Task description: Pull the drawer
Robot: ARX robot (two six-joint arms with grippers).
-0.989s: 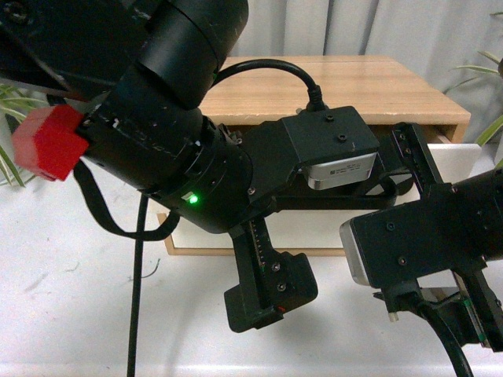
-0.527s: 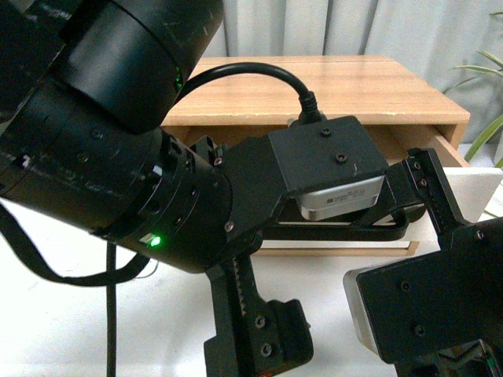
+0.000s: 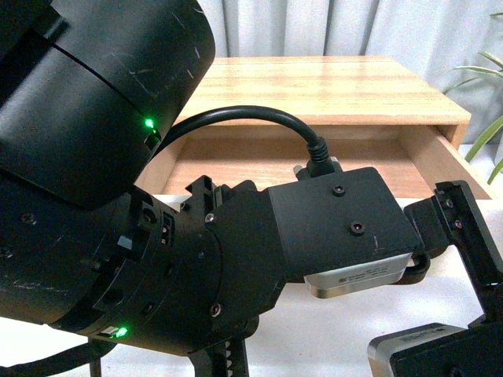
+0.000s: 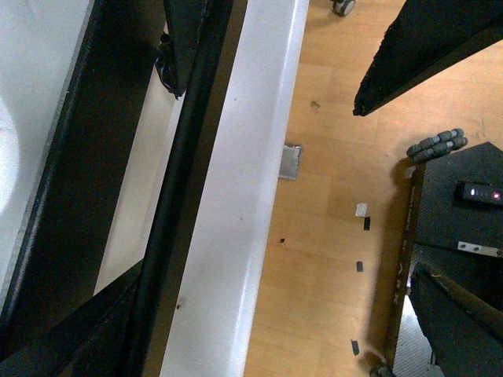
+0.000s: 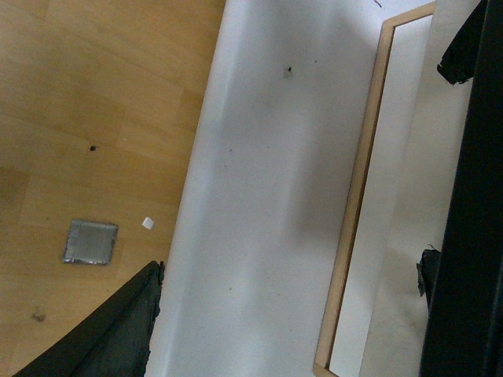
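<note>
The drawer (image 3: 314, 165) stands open, its wooden inside free to reach from above. The left arm (image 3: 94, 118) fills the near left and hides the drawer's front edge. The right arm (image 3: 464, 236) blocks the near right. In the left wrist view, only a narrow strip of desk (image 4: 236, 236) lies between the black bar handle (image 4: 177, 236) and open floor (image 4: 330, 236).

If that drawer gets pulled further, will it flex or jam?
Probably stays stiff: the drawer shows solid wooden walls. Likely light, since its visible inside looks empty. Being wide, it might skew if tugged off-centre on the handle.
</note>
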